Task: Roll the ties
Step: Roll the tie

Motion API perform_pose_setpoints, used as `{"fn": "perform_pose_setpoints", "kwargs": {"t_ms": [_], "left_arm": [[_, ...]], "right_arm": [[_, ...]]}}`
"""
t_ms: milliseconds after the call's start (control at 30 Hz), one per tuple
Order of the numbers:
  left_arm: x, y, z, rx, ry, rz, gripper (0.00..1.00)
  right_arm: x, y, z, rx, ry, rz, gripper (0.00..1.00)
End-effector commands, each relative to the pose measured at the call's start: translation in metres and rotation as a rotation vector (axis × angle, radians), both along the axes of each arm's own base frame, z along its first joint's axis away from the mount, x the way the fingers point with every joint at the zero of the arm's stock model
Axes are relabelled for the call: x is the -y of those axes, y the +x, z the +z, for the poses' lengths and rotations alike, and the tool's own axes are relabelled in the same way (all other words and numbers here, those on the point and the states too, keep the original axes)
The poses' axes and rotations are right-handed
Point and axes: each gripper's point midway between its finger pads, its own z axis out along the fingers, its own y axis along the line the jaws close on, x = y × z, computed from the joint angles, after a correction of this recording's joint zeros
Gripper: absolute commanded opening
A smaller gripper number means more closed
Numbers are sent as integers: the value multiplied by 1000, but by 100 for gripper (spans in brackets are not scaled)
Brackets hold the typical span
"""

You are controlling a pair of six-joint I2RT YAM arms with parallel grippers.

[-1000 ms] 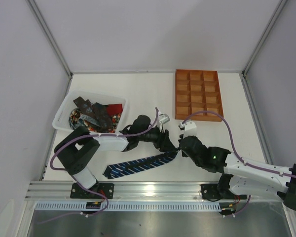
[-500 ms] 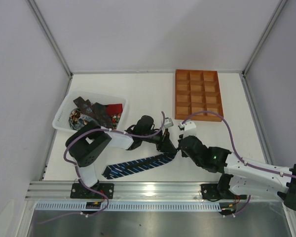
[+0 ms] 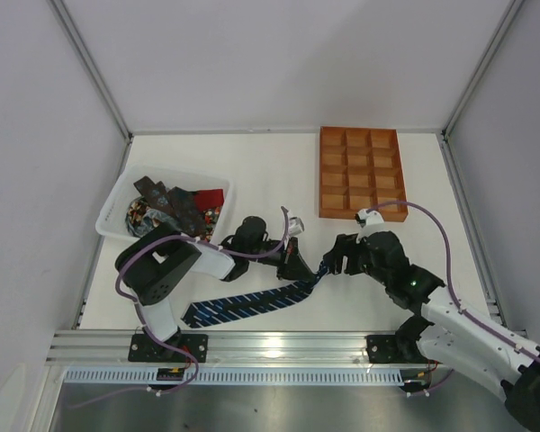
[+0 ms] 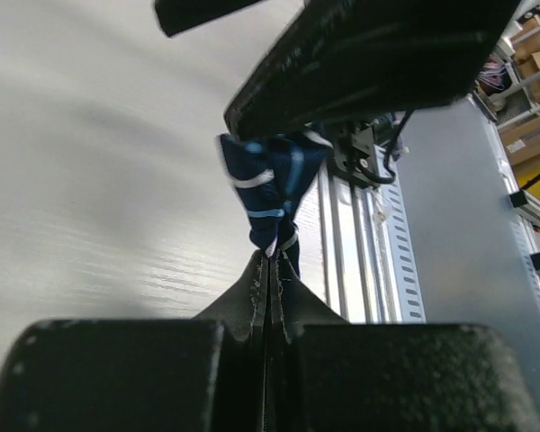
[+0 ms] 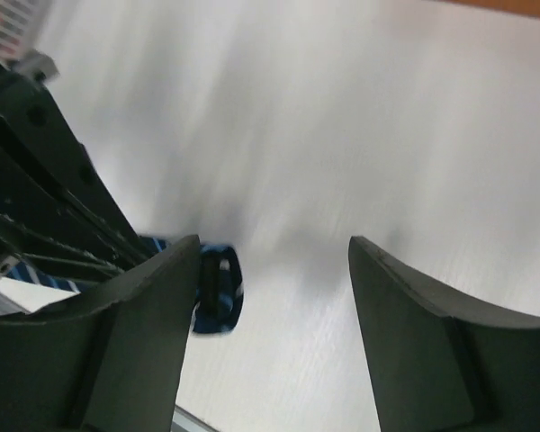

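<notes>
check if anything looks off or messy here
The striped tie lies slantwise near the front edge, its narrow end bunched and crumpled where the left gripper pinches it. The other ties sit in a jumbled heap in the basket. Nothing looks spilled or damaged.

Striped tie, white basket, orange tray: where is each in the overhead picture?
striped tie (image 3: 247, 301): top view, mid-length of the fabric.
white basket (image 3: 112, 200): top view, left rim.
orange tray (image 3: 323, 175): top view, left wall.
</notes>
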Motion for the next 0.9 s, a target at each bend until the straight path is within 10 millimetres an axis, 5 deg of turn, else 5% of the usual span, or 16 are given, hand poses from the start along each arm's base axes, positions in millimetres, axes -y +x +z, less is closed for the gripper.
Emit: {"fn": "perform_pose_setpoints", "kwargs": {"t_ms": [0, 33, 233, 400, 633, 867], "left_arm": [[-3, -11, 44, 80, -183, -83, 0], [-6, -14, 42, 63, -186, -92, 1], [-15, -21, 66, 40, -265, -111, 0], [-24, -32, 98, 25, -389, -164, 0], [-25, -30, 95, -16, -385, -176, 0], [-26, -31, 103, -2, -397, -183, 0]], "right_arm": [[-32, -5, 43, 138, 206, 257, 72], [-42, -22, 46, 143, 256, 381, 71], [-42, -48, 76, 299, 431, 541, 70], [-45, -57, 76, 292, 492, 602, 70], [-54, -70, 66, 219, 533, 696, 70], [-58, -61, 50, 191, 474, 663, 70]]}}
